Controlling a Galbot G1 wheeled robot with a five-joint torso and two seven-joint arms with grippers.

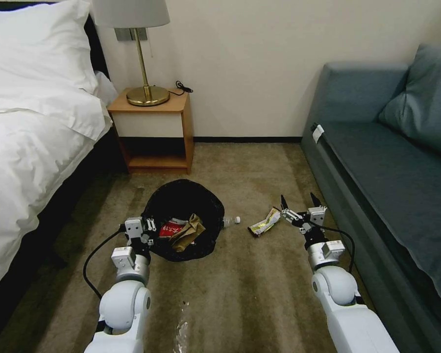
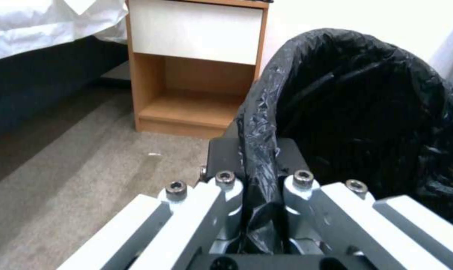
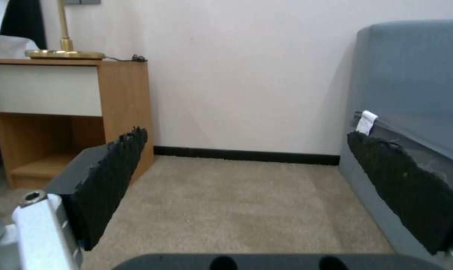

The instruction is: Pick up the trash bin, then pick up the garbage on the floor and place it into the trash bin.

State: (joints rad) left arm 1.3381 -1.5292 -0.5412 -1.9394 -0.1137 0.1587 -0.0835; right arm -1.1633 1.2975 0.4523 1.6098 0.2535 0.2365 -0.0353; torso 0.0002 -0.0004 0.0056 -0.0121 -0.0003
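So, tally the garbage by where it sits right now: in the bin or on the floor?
In the trash bin: 2, the red-and-white carton and the tan paper bag.
On the floor: 3, the clear bottle, the wrapper and a piece of clear plastic.
Total: 5.

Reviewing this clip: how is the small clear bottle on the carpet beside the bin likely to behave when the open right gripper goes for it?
The bottle lies on its side, so a nudge would probably roll it, though the carpet may damp that. It looks small and clear, likely light and easily knocked away. Smooth plastic may slip between the right gripper's fingers. It sits close against the trash bin.
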